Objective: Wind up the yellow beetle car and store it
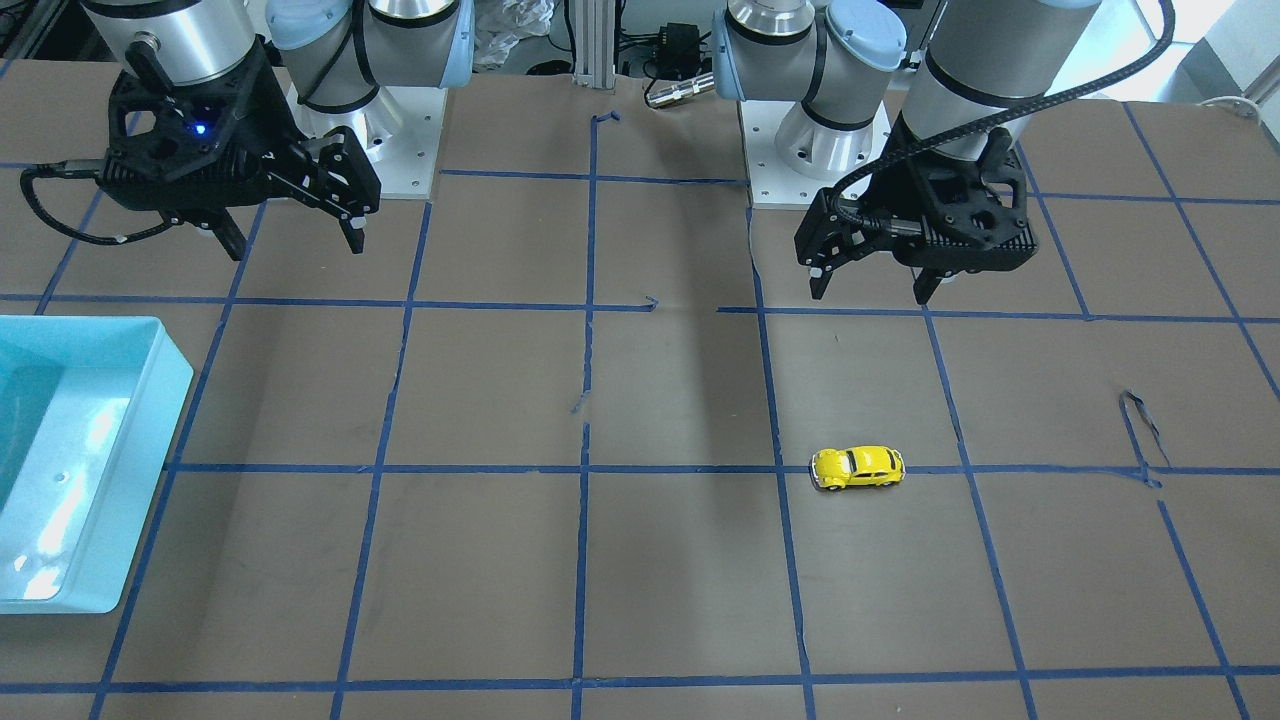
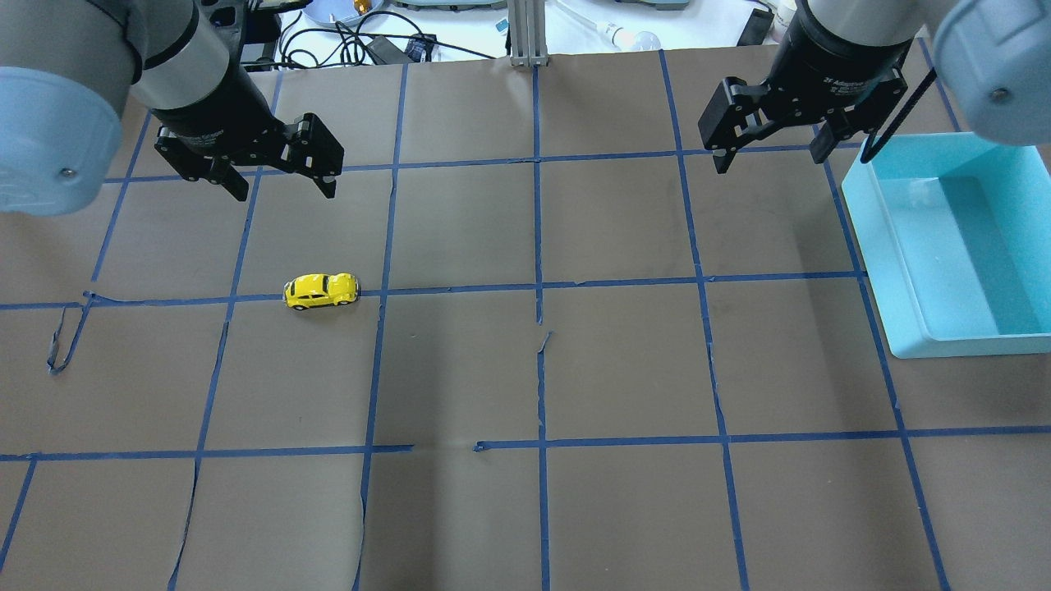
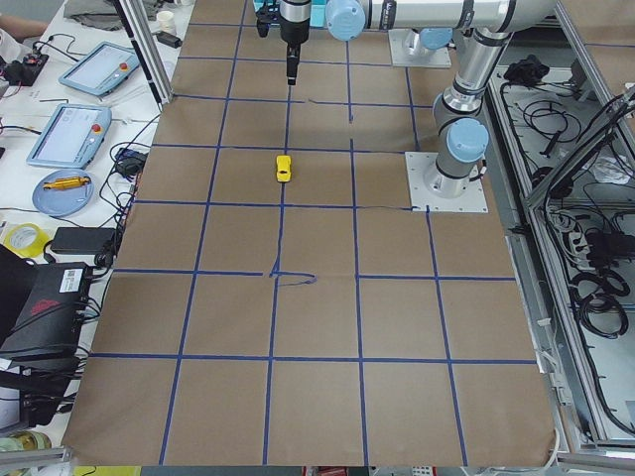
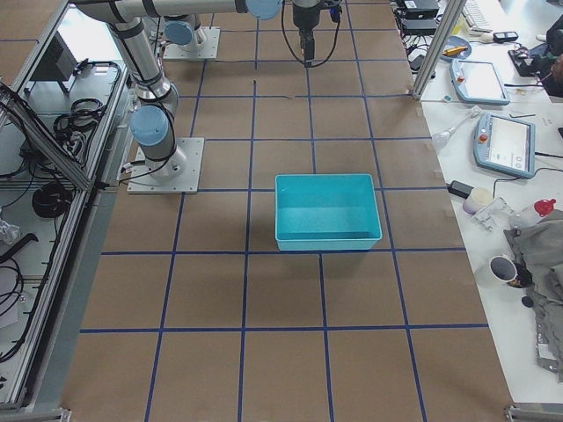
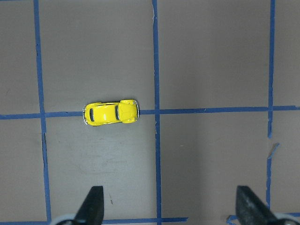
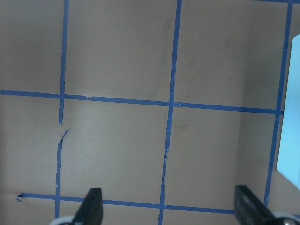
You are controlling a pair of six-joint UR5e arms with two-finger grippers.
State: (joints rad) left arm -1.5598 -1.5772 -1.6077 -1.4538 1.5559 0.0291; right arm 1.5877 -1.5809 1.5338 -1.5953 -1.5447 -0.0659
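**A:** Pincers first. Front view?
**B:** Left pincer (image 1: 870, 288) on that view's right, hung above table (image 1: 640, 600), jaws spread, nothing gripped. Right pincer (image 1: 295, 245) on the left, likewise apart and empty.
**A:** And car?
**B:** Car (image 1: 858, 467) upright on its wheels, lying along a tape line (image 1: 680, 468) just beside a crossing. On the camera's side of left pincer, untouched by it. Bin (image 1: 130, 470) at left edge, well apart from car.
**A:** Overhead?
**B:** Same layout, mirrored. Car on left half, below left pincer. Bin on right, near right pincer. Both pincers wide apart.
**A:** Left side view?
**B:** Car small and yellow on the tape, in the near arm's reach. Pincer there seen edge-on, so cannot tell its spread from that angle.
**A:** Right side view?
**B:** Bin mid-table, open side up. Pincer far off at top, also edge-on; cannot tell.
**A:** Left wrist?
**B:** Fingers (image 5: 93, 206) at bottom corners, far apart. Car ahead of them, above the left one, along the tape line, close to a crossing.
**A:** Right wrist?
**B:** Fingers spread over brown paper and tape. Pale bin edge at right border.
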